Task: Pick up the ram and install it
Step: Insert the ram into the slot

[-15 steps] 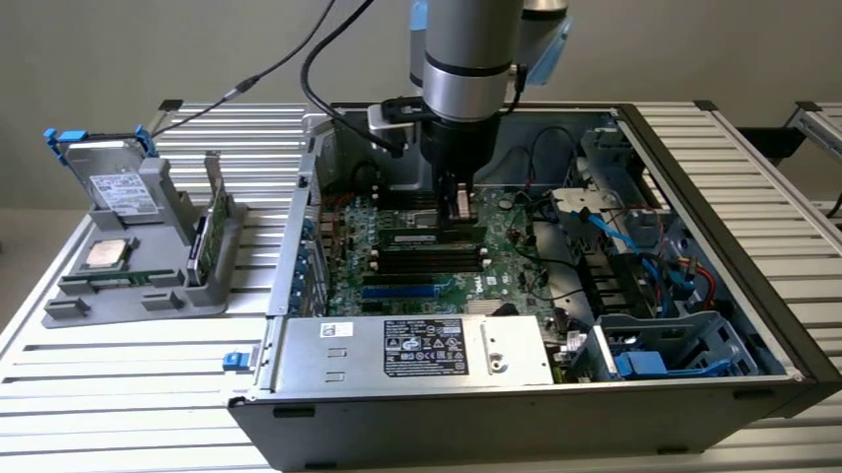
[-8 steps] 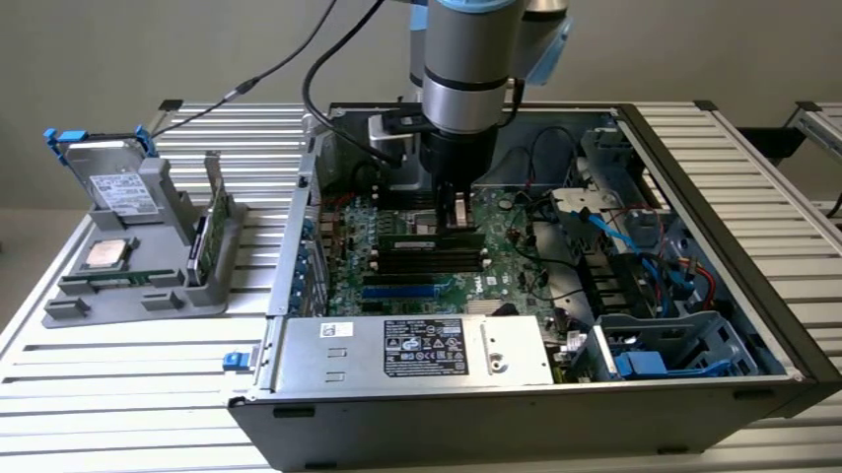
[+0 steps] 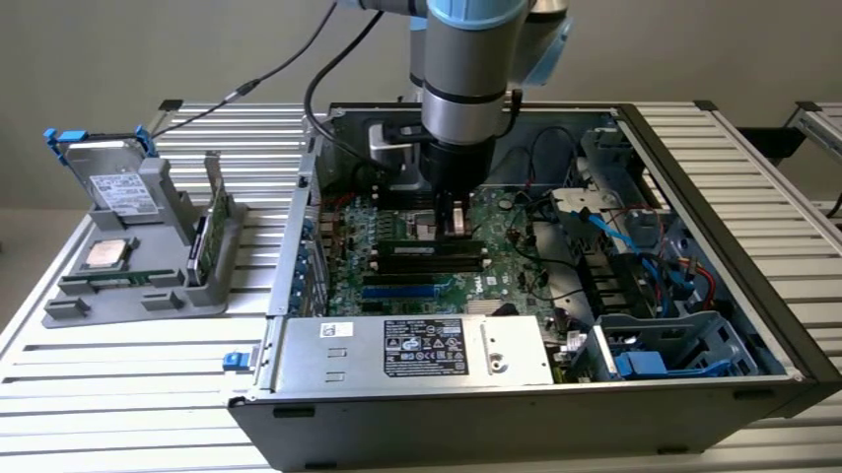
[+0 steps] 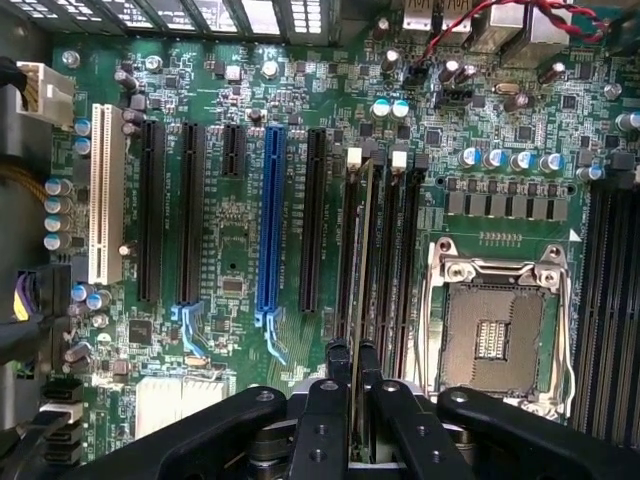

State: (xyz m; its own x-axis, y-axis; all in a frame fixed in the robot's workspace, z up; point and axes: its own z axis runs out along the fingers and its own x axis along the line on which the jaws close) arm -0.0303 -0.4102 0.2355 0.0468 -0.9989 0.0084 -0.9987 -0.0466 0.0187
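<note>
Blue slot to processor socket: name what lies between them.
In the wrist view: a black expansion slot, then the memory slots, with the ram edge-on among them.

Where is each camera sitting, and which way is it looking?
Exterior view: sits off the arm, above and outside the open computer case, looking down into it; the arm comes down from the top to the gripper.
Wrist view: rides on the wrist, looking along the gripper at the motherboard; the black fingers pinch the ram, seen edge-on among the memory slots.
Shared: the gripper and the green motherboard.
</note>
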